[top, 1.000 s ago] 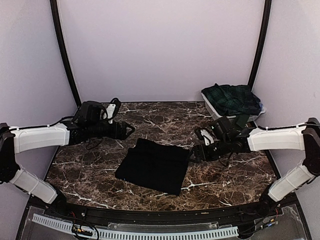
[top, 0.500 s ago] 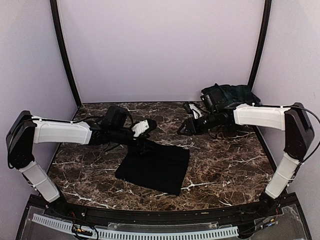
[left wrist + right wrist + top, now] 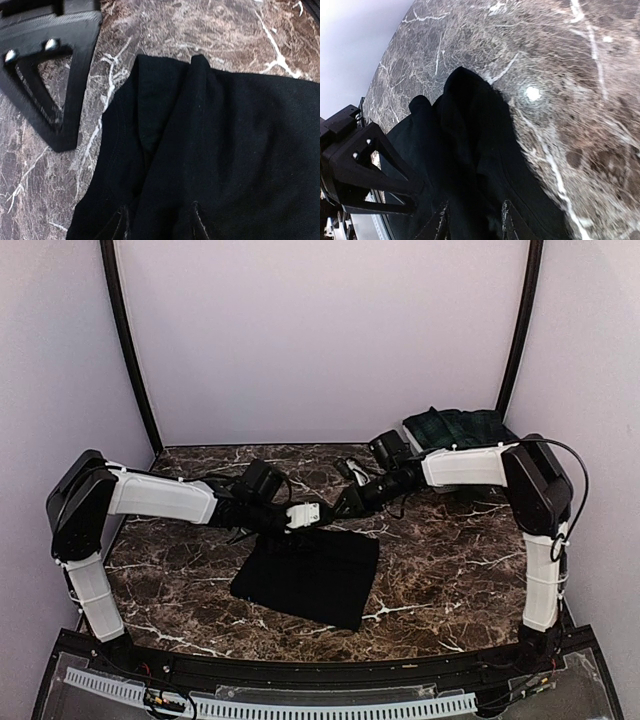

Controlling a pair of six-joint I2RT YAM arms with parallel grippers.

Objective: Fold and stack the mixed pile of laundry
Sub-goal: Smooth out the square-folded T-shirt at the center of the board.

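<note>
A plain black cloth [image 3: 310,575] lies flat in the middle of the marble table [image 3: 450,570]. Both grippers meet at its far edge. My left gripper [image 3: 312,517] is down on the cloth [image 3: 225,140]. Its jaws [image 3: 159,225] are partly open astride a raised ridge of fabric. My right gripper [image 3: 347,503] faces it from the other side. Its fingertips [image 3: 474,222] are also apart, over a bunched fold of the cloth [image 3: 470,150]. The tartan skirt [image 3: 462,426] rests at the back right.
A white basket [image 3: 412,438] holds the tartan skirt, mostly hidden behind the right arm. In the left wrist view the right gripper's black finger [image 3: 55,75] lies close beside the cloth's corner. Walls enclose the table on three sides.
Both arms swung inward from the table's sides to the far edge of the black cloth. Both sets of jaws narrowed.
</note>
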